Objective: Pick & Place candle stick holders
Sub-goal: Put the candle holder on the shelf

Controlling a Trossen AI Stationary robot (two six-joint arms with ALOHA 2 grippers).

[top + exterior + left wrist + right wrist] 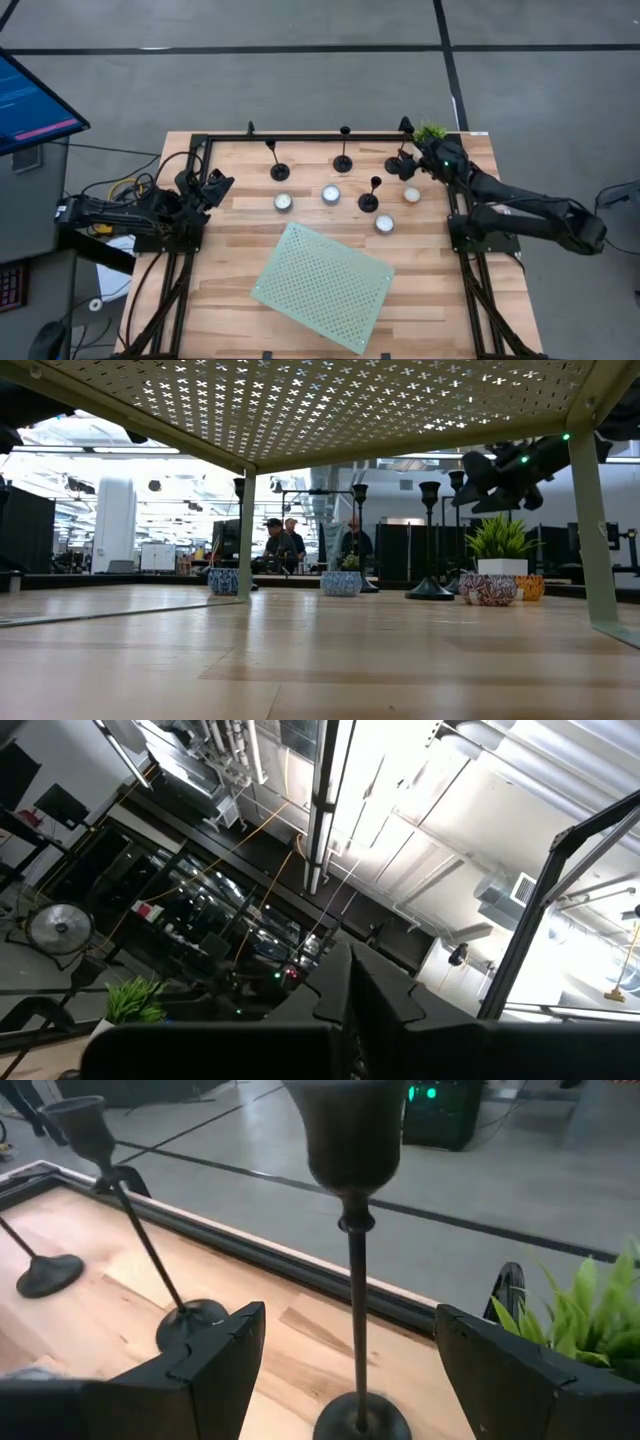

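Four black candle stick holders stand upright on their round bases on the table's far half: one at far left [279, 171], one at far middle [343, 162], one nearer the middle [368, 202], and one at far right [394, 165]. My right gripper [405, 166] is open around the far-right holder. In the right wrist view its two fingers stand on either side of the thin stem [356, 1300], below the cup [345, 1130], and do not touch it. My left gripper [216, 186] is shut and empty at the table's left edge, pointing up.
Several white tealights [331, 194] lie among the holders. A pale green perforated plate [320, 286] stands on legs over the table's near middle. A potted green plant [432, 130] sits at the far right corner. A black frame rail [300, 137] runs along the far edge.
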